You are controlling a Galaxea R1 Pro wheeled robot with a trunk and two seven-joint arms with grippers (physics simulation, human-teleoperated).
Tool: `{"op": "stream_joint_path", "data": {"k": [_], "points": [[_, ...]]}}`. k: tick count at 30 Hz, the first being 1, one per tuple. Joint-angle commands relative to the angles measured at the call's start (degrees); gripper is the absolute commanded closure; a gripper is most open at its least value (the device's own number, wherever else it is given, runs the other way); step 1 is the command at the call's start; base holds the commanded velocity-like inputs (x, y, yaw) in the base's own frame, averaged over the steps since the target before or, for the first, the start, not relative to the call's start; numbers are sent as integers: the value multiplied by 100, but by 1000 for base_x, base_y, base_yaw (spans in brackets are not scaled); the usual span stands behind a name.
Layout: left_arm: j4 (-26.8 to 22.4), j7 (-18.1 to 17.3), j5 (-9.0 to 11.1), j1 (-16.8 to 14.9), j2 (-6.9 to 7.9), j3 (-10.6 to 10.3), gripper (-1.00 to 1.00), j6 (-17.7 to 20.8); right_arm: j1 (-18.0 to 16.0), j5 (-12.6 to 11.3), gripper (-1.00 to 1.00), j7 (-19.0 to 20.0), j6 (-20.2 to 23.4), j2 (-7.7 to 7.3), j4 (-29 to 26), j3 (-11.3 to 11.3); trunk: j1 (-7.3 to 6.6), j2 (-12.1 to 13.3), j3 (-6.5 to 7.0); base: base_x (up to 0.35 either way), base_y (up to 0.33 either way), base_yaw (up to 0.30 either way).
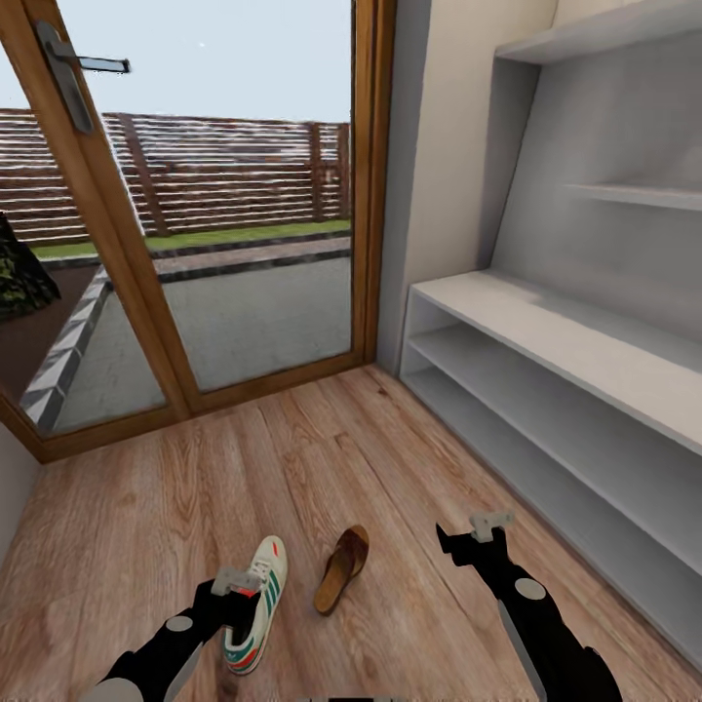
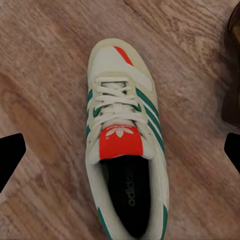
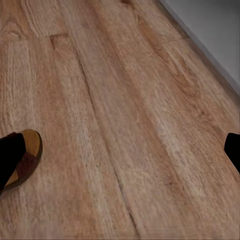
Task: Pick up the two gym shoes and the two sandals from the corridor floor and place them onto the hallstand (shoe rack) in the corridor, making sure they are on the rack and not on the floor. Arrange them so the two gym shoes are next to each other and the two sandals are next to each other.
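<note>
A cream-white lace-up gym shoe [image 1: 255, 604] with green side stripes, a red-orange tongue patch and a red-orange toe flash lies upright on the light brown wood-plank corridor floor [image 1: 146, 507], toe pointing toward the wood-framed glass door [image 1: 224, 195]. The left gripper [image 1: 232, 597] hangs directly above it, fingers spread wide on either side and gripping nothing. Just beside the shoe rests a flat brown sandal [image 1: 341, 568] with a tan insole. The right gripper [image 1: 475, 542], also spread and unladen, hovers over bare floor near the white two-shelf hallstand [image 1: 546, 390].
</note>
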Motion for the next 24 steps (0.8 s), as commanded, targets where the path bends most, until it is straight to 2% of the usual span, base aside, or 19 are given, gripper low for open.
{"op": "stream_joint_path", "data": {"k": [1, 6, 7, 8, 11, 24], "points": [[2, -16, -49, -2, 4, 20, -100, -32, -1, 47, -100, 16, 32, -2, -11, 2, 1, -4, -27, 0, 0, -2], [4, -9, -30, 0, 15, 22, -100, -253, -1, 47, -100, 16, 30, -1, -11, 2, 14, -10, -138, 0, 0, -1], [7, -8, -23, 1, 18, 22, -100, -338, -1, 47, -100, 16, 30, -1, -11, 2, 17, -12, -160, 0, 0, 0], [51, -1, -4, 6, 20, 39, -100, -632, -1, 47, -100, 16, 30, -1, -11, 2, 19, -13, -183, 0, 0, 0], [130, 2, 8, 8, 20, 57, -100, -773, -1, 47, -100, 16, 29, -1, -11, 2, 27, -17, -249, 0, 0, 0], [196, 8, 17, 8, 30, 83, -100, -878, -1, 47, -100, 16, 30, -1, -11, 0, 60, -34, -548, 0, 0, 0]]}}
